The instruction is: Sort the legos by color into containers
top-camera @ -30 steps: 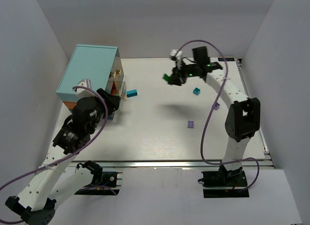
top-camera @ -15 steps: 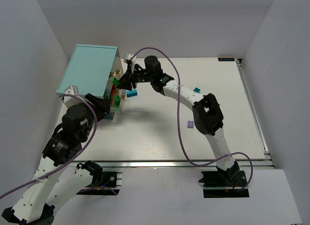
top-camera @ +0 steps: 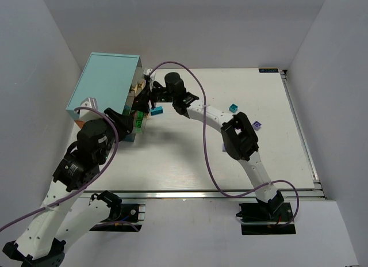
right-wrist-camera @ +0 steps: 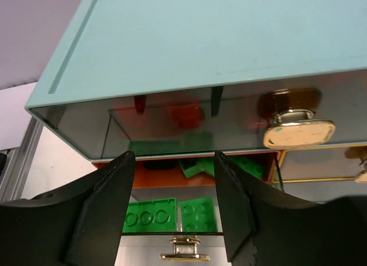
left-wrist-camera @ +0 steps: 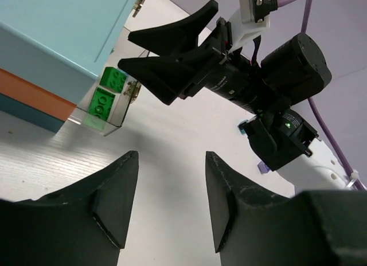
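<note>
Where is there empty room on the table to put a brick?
Bare table lies in the middle, between both arms, and right of the purple brick. Crowded beside the cabinet, where the right gripper and left gripper meet.

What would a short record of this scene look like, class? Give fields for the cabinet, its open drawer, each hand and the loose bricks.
cabinet: light-teal top, far left of the table
open drawer: clear, pulled out of the cabinet front
drawer contents: green bricks
right hand: open, nothing between its fingers, close to the open drawer
left hand: open, empty, pointed toward the drawer
loose bricks: cyan brick beside the cabinet; second cyan brick and purple brick farther right
</note>
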{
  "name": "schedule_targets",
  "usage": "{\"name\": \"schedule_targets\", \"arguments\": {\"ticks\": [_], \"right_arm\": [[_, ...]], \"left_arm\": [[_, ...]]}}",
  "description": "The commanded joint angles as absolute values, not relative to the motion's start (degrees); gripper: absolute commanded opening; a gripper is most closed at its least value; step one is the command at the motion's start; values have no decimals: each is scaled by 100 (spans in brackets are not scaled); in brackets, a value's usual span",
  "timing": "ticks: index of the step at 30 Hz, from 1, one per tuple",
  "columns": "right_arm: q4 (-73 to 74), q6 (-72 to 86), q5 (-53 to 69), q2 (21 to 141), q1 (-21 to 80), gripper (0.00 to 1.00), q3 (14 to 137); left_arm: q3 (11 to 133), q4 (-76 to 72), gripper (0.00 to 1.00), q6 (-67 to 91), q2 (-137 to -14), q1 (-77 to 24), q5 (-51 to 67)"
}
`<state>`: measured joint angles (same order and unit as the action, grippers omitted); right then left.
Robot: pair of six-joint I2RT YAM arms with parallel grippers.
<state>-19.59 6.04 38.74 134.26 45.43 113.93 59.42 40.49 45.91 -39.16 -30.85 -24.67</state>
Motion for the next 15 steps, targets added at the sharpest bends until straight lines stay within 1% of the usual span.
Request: {"name": "schedule_targets", "arguments": {"ticks": [1,4,5,7,8,9,10,11,12,15], "right_arm": [[-2171,668,3885,13237,4474,62,11663],[-2250,974,3850,12878,4299,52,11585],[-2285,1054,3815,12780,4246,42,11506],[-2320,1282,3736,12395,3930,27,11304],[-2320,1344,3692,12262,3842,9,11007],[-2303,1388,3665,12095,3649,0,10821],[-2259,1406,3569,11772,3439,0,10611],[-2207,1398,3499,11629,3323,0,10173],[-2145,1345,3446,11471,3096,0,9978],[-1610,1099,3253,10987,2577,0,9318]], "left_arm": [[5950,3771,59,4500,-4078,-3059,-2259],[5907,3613,50,4447,-4297,-3059,-2128],[5880,3473,41,4439,-4359,-3059,-2075],[5801,3314,32,4430,-4622,-3059,-1856],[5731,3192,24,4421,-4736,-3059,-1776],[5713,3138,16,4421,-4877,-3059,-1706],[5704,3085,12,4412,-5174,-3059,-1575],[5713,2981,4,4403,-5325,-3120,-1530],[5739,2936,0,4395,-5474,-3120,-1477],[5897,2865,0,4333,-6159,-3120,-1292]]}}
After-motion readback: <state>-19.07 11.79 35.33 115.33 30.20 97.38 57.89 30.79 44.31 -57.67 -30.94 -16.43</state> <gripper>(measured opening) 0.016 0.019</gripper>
